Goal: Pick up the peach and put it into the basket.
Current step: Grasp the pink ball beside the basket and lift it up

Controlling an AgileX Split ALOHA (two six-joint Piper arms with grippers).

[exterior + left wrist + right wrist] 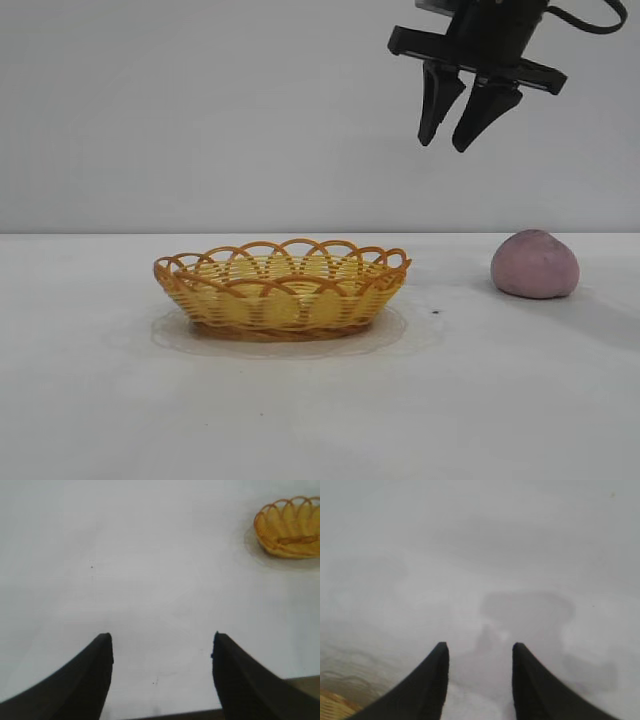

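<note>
The pink-mauve peach [535, 264] lies on the white table at the right. The yellow-orange wicker basket [282, 289] stands at the table's middle, empty; it also shows in the left wrist view [290, 527]. My right gripper [443, 146] hangs high above the table, between basket and peach, open and empty; in its own wrist view [479, 646] the fingers stand apart over bare table and its shadow. My left gripper [161, 637] is open and empty over bare table, far from the basket; it is out of the exterior view.
The white table [320, 410] runs wide around the basket and peach. A small dark speck [434, 312] lies between them. A plain grey wall is behind.
</note>
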